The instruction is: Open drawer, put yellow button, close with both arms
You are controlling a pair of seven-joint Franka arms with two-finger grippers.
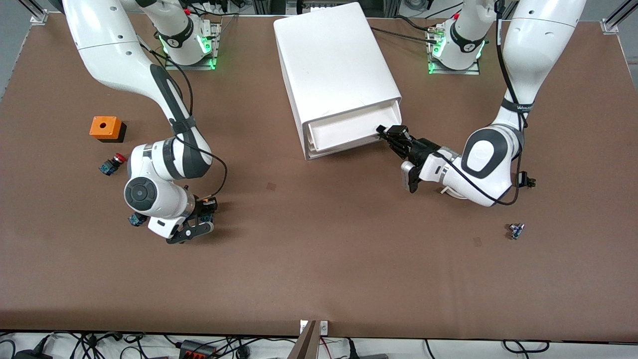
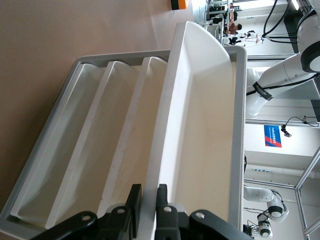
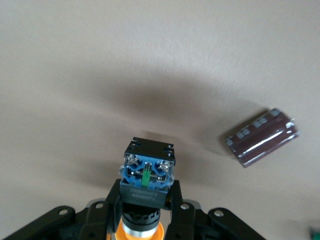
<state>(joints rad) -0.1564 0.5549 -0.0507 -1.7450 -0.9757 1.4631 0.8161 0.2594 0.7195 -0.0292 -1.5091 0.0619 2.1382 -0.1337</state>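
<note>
The white cabinet (image 1: 334,60) stands mid-table by the robots' bases. Its uppermost drawer (image 1: 344,132) is pulled out a little; the three lower drawers stay in. My left gripper (image 1: 394,137) is shut on that drawer's front rim, one finger on each side of the wall in the left wrist view (image 2: 148,210), where the drawer (image 2: 200,125) looks bare inside. My right gripper (image 1: 205,212) is over the table toward the right arm's end, shut on the yellow button (image 1: 207,217). In the right wrist view the gripper (image 3: 146,192) holds the button (image 3: 147,172) by its black neck.
An orange box (image 1: 105,128) and a red-capped button (image 1: 112,163) lie near the right arm's end. A blue part (image 1: 135,219) shows half hidden under the right arm. A small part (image 1: 516,230) lies toward the left arm's end. A dark brown patch (image 3: 260,137) lies on the table.
</note>
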